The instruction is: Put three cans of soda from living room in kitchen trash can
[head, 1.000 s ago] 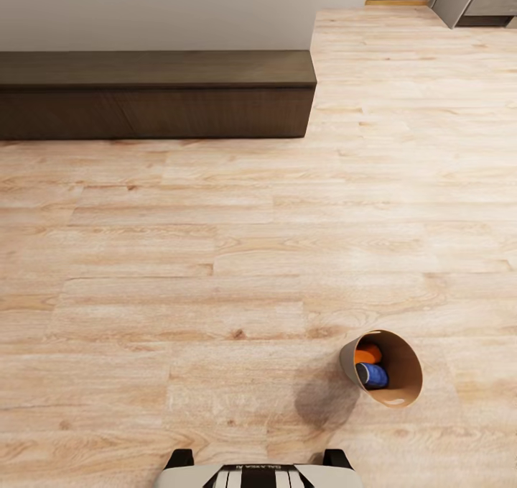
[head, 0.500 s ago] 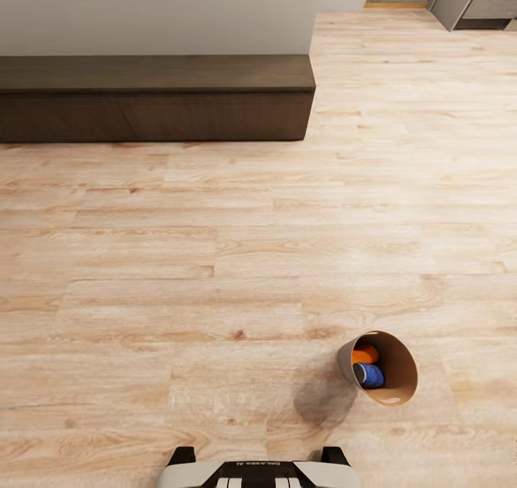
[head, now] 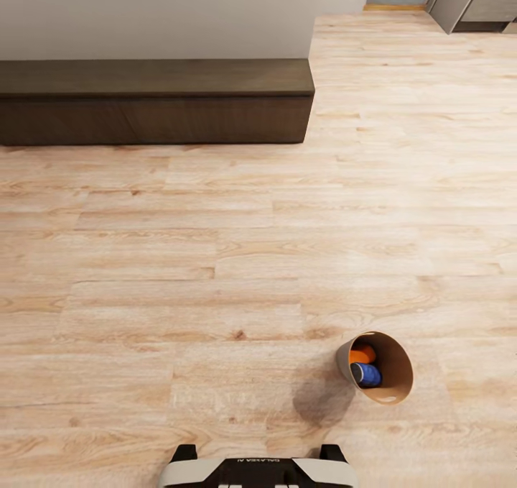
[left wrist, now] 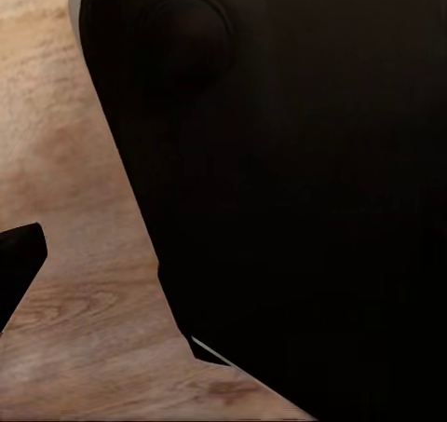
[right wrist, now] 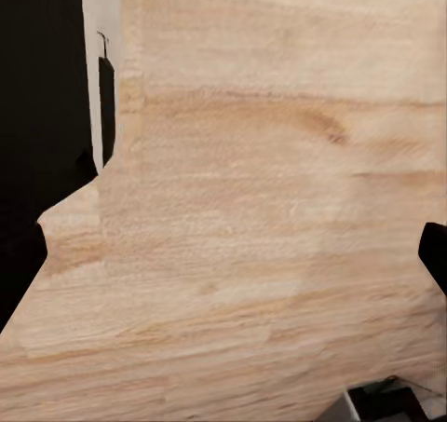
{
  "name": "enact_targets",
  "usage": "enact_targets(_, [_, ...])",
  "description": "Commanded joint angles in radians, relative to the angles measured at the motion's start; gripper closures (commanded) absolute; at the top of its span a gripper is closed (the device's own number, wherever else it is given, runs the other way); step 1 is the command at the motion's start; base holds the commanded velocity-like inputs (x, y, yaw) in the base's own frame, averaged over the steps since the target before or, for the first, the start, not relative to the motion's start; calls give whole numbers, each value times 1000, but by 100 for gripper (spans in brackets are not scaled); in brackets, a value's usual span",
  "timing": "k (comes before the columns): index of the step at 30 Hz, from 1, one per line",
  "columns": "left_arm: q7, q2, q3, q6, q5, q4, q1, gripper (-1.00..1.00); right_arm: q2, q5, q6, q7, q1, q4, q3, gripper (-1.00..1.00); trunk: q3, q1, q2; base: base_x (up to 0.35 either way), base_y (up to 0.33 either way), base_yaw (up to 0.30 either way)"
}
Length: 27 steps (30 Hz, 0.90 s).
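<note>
We log the tapered round pale grey-beige trash bin with brown interior upright on the light wood plank floor, just ahead of the robot's white base and well short of the long low dark-brown bench. Inside it lie an orange soda can and a dark blue soda can; a third we cannot make out. Risk, in our judgement: the cans could roll out if the bin were knocked over. Jaw opening: we cannot tell for either arm.

White trunk top, black corners, mirrored lettering
</note>
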Motion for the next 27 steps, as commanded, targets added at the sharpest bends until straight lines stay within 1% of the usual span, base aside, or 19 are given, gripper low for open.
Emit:
enact_targets(1, [2, -3, 0, 9, 0, -1, -2, -100, 0, 18, 2, 2, -14, 0, 0, -100, 3, -4, 7, 0, 0, 0])
enact_targets(2, [6, -8, -1, 21, 0, -2, -5, -100, 0, 34, 4, 3, -28, 1, 1, -100, 6, -8, 14, 0, 0, 0])
enact_targets(3, [25, -20, -1, 54, 1, -3, -11, -100, 1, 58, 18, 5, -57, 1, 2, -100, 9, -12, 21, 0, 0, 0])
enact_targets(6, [81, -37, -2, 108, 2, -9, -29, -100, 2, 79, 64, 7, -102, 3, 3, -100, 19, -23, 42, 0, 0, 0])
enact_targets(7, [127, -44, -2, 133, 4, -16, -45, -100, 8, 87, 95, 15, -132, 5, 3, -100, 22, -27, 49, 0, 0, 0])
enact_targets(8, [151, -47, -2, 142, 5, -19, -53, -100, 13, 91, 109, 23, -146, 5, 3, -100, 25, -31, 56, 0, 0, 0])
enact_targets(9, [199, -56, -2, 156, 6, -23, -70, -100, 24, 97, 128, 50, -174, 6, 4, -100, 28, -35, 63, 0, 0, 0])
enact_targets(10, [221, -61, -1, 161, 7, -25, -79, -100, 28, 100, 135, 67, -186, 6, 5, -100, 31, -38, 70, 0, 0, 0])
enact_targets(11, [260, -68, -1, 167, 10, -27, -96, -100, 35, 105, 145, 108, -204, 6, 11, -100, 35, -42, 77, 0, 0, 0])
enact_targets(13, [292, -72, 0, 170, 13, -28, -112, -100, 39, 113, 151, 152, -216, 6, 22, -100, 41, -50, 91, 0, 0, 0])
enact_targets(15, [352, -74, 3, 167, 17, -29, -130, -100, 40, 131, 151, 218, -228, 6, 43, -100, 47, -58, 105, 0, 0, 0])
enact_targets(17, [386, -74, 5, 150, 19, -28, -136, -100, 36, 138, 143, 242, -232, 6, 50, -100, 53, -65, 119, 0, 0, 0])
enact_targets(23, [413, -72, 5, 105, 43, -24, -140, -100, 23, 143, 105, 260, -233, 6, 56, -100, 72, -88, 161, 0, 0, 0])
enact_targets(25, [416, -68, 5, 96, 51, -23, -141, -100, 19, 144, 93, 264, -232, 4, 56, -100, 78, -96, 175, 0, 0, 0])
enact_targets(27, [413, -56, 4, 90, 56, -21, -140, -100, 16, 143, 86, 265, -231, -1, 55, -100, 85, -104, 189, 0, 0, 0])
